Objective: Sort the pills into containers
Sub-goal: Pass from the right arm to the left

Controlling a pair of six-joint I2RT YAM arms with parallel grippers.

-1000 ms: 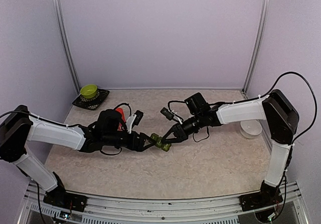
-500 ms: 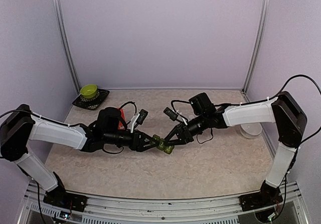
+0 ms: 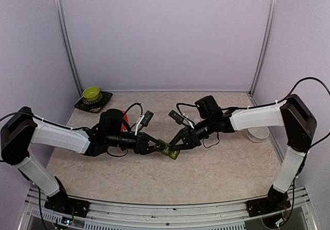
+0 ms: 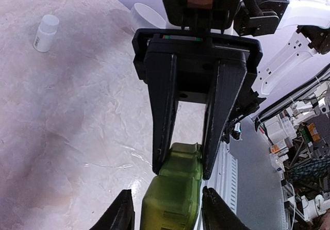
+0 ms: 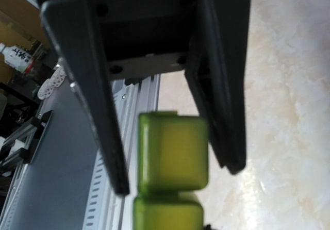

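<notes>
Top external: lilac walls (image 3: pixel 165 34), beige marbled table (image 3: pixel 221 176), green containers (image 3: pixel 169 150) mid-table.

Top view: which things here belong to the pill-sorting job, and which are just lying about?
In the job: green container strip; right claw, gripping it; left claw, astride it.
Lying about: red bottle, small white bottle, green bowl on dark plate, white dish.
</notes>
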